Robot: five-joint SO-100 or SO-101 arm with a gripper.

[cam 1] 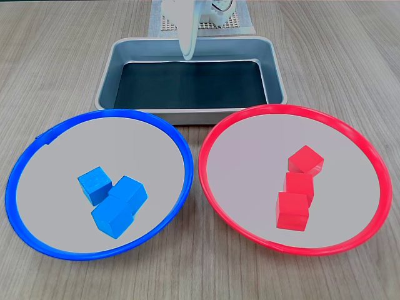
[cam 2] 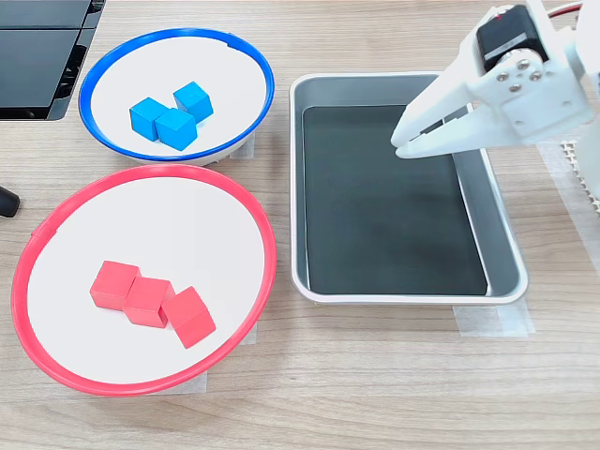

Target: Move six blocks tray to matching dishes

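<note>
The grey metal tray (cam 1: 187, 116) (cam 2: 296, 187) shows a bare dark bottom with no cubes in it. Three blue blocks (cam 1: 112, 219) (cam 2: 176, 129) lie bunched in the blue-rimmed dish (cam 1: 56, 162) (cam 2: 225, 84). Three red blocks (cam 1: 292, 211) (cam 2: 148, 300) lie in a touching row in the red-rimmed dish (cam 1: 250, 156) (cam 2: 141, 225). My white gripper (cam 1: 187, 55) (cam 2: 401, 146) hangs over the tray's far side, above its floor. Its fingertips are together and hold nothing.
In a fixed view the arm's base stands on a white mesh pad (cam 1: 240, 24) behind the tray. A black flat device (cam 2: 37, 56) lies beside the blue dish, and a small dark object (cam 2: 7, 202) pokes in at the left edge. Bare wooden tabletop (cam 2: 375, 384) lies in front.
</note>
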